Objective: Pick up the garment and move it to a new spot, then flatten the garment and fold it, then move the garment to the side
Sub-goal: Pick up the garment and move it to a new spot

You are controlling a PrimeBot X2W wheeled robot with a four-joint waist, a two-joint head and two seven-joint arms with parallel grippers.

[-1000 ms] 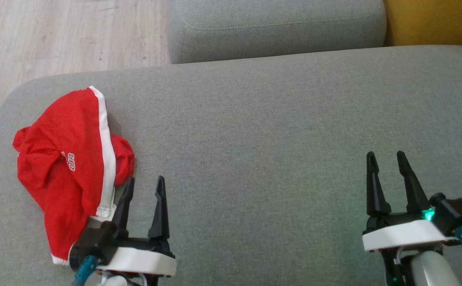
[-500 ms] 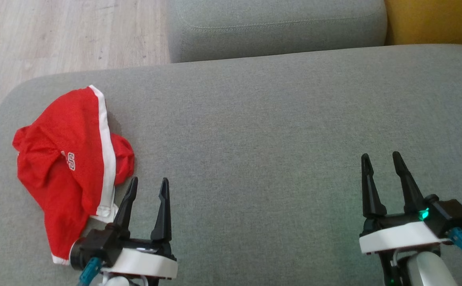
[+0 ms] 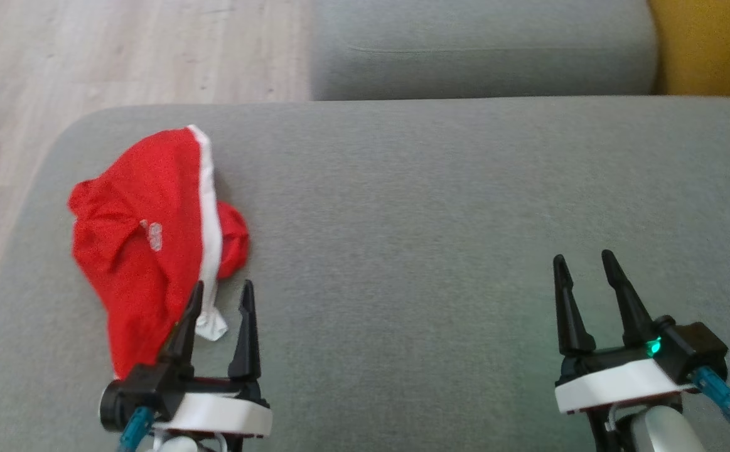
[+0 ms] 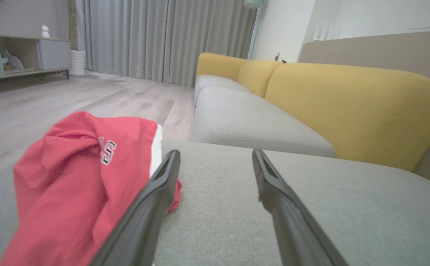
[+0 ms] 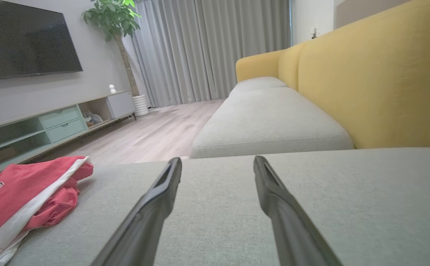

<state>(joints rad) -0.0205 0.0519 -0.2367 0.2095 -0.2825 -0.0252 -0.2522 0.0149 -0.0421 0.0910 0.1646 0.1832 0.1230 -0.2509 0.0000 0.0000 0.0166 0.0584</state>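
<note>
- near seat cushion (image 3: 440, 213): carries the garment (image 3: 145, 251), which lies bunched at its left end.
- left hand (image 3: 223, 285): at the near edge, just right of the garment. In the head view its left finger crosses in front of the garment's near-right edge.
- right hand (image 3: 582, 256): at the near edge, far to the right, well apart from the garment.
- second seat cushion (image 3: 484, 56): behind the first, on the far side.
- backrest (image 3: 716, 50): far right corner.
- floor (image 3: 120, 56): far left, beyond the cushions.

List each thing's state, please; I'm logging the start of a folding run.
garment: crumpled in a heap, unfolded, not held.
left tool: open, empty, at the garment's near edge.
right tool: open, empty, above bare seat cushion.
</note>
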